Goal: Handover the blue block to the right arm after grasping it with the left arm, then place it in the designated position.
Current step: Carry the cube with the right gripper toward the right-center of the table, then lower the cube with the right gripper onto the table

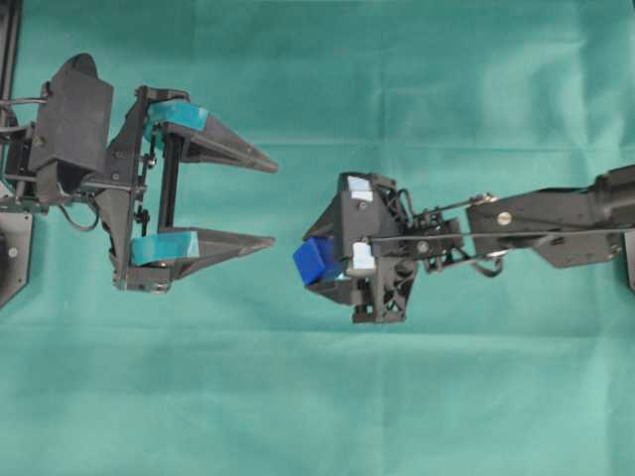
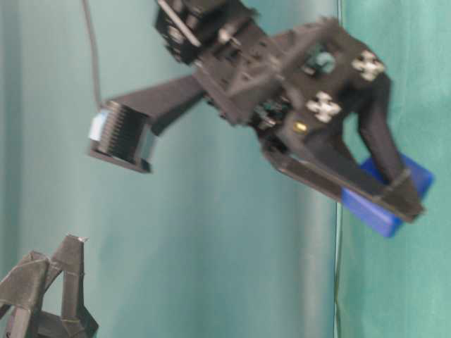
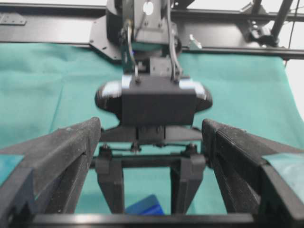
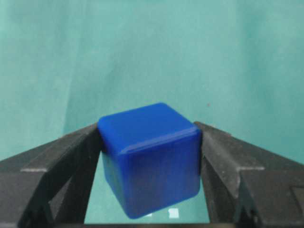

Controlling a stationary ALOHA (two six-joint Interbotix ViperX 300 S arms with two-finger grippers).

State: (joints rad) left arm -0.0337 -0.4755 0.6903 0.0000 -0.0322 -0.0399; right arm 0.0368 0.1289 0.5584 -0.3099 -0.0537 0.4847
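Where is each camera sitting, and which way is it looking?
Overhead: looks straight down at both arms; left pincer open, right pincer holding the blue block.
Table-level: low, sideways at the right pincer.
Left wrist: along its own fingers toward the right arm.
Right wrist: along its fingers, down at the green cloth.
All show the block.

The overhead view looks straight down on the green-clothed worktop [image 1: 317,416], taking in both arms. The table-level view sits low and close, facing the right hand [image 2: 394,193] from the side. Each wrist camera looks out along its own fingers; the blue block [image 4: 149,159] appears in all four views.
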